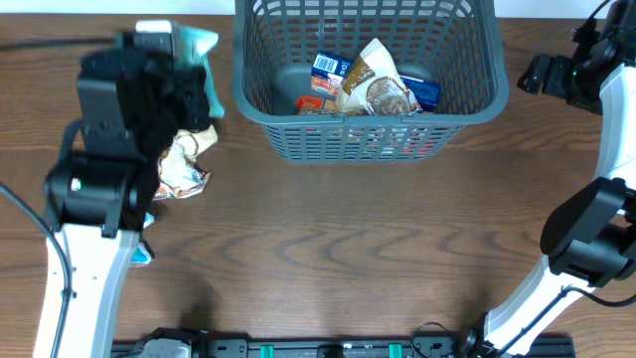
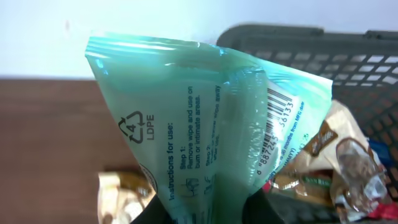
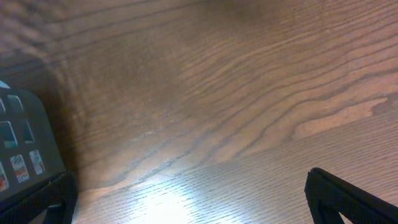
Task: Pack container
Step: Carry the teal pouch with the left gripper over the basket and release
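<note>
well, my left gripper [image 2: 205, 210] is clamped on the lower edge of a teal wipes packet [image 2: 199, 118]. the packet stands up out of my grip with its printed back to the wrist camera, showing a recycling triangle, lines of instructions and a barcode. it hangs clear of the wooden table [image 1: 328, 249]. just to the right of this hand is the container [image 1: 368, 124], the grey-blue slotted basket. the packet sits beside the basket's left wall, outside the rim. inside the basket lie a crumpled brown-and-white snack bag [image 1: 376, 85] and a blue packet [image 1: 328, 68], with more small packets around them. on the table under my left arm lies a crumpled wrapper [image 1: 184, 169], white and brown.

my right gripper [image 3: 186, 205] has its fingers apart with nothing between them, only wood grain below. a corner of the container shows at its left side. from overhead this hand is off to the right of the basket, not touching it.
</note>
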Motion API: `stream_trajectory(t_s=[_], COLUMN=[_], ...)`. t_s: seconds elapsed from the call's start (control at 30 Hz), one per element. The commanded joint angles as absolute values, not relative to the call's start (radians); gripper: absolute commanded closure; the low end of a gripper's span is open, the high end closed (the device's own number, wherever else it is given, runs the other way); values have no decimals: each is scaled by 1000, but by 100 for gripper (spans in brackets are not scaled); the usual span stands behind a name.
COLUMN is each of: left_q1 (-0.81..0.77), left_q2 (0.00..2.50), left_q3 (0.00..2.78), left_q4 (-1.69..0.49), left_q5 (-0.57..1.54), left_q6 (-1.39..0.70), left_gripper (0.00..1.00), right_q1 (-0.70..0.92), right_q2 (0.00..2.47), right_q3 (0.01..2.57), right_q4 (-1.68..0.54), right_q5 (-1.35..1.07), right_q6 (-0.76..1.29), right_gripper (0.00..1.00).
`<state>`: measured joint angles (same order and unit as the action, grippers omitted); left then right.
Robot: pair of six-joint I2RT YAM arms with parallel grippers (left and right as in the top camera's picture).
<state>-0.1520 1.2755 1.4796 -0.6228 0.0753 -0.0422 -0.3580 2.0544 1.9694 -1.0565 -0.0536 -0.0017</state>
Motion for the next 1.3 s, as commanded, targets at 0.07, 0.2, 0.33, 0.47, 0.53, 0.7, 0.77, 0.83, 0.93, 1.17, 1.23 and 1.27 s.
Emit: stream_trajectory(t_s=[0.07, 0.2, 0.33, 0.47, 0.53, 0.7, 0.77, 0.83, 0.93, 1.17, 1.23, 1.27], left_q1=[-211, -262, -321, -371, -392, -417, -417, -417, -417, -417, -417, -416], left_q2=[1405, 1502, 1589, 1663, 1690, 1750, 1772, 1796, 1836, 1932, 1959, 1971], left_q3=[1654, 1766, 1863, 1927, 1930, 1930, 1929, 1929, 1929, 1929, 1929, 1929], left_q4=[-616, -616, -614, -606, -599, -638, -664, -689, -717, -753, -771, -780], left_q5=[84, 125, 128, 156, 180, 204, 210, 225, 225, 225, 224, 224], left_q6=[53, 112, 187, 302, 381, 515, 550, 597, 677, 711, 711, 711], left_gripper=[94, 95, 94, 94, 94, 94, 94, 94, 94, 94, 94, 94], right_q1=[-368, -368, -368, -368, -368, -368, -368, -368, -368, -368, -368, -368], right_q2=[2046, 2046, 2046, 2046, 2046, 2046, 2046, 2046, 2046, 2046, 2046, 2046], right_q3=[1967, 1967, 1967, 1967, 1967, 1967, 1967, 1967, 1967, 1967, 1967, 1967], right_q4=[-1055, -1055, -1054, -1053, -1052, -1055, -1054, -1053, -1050, -1051, -1051, -1051], right_q5=[-60, -60, -59, -60, -59, -60, -60, -60, -60, -60, -60, -60], right_q6=[-16, -16, -17, -17, -17, -24, -24, -24, -24, -25, -24, -24], right_gripper=[1, 1, 1, 1, 1, 1, 1, 1, 1, 1, 1, 1])
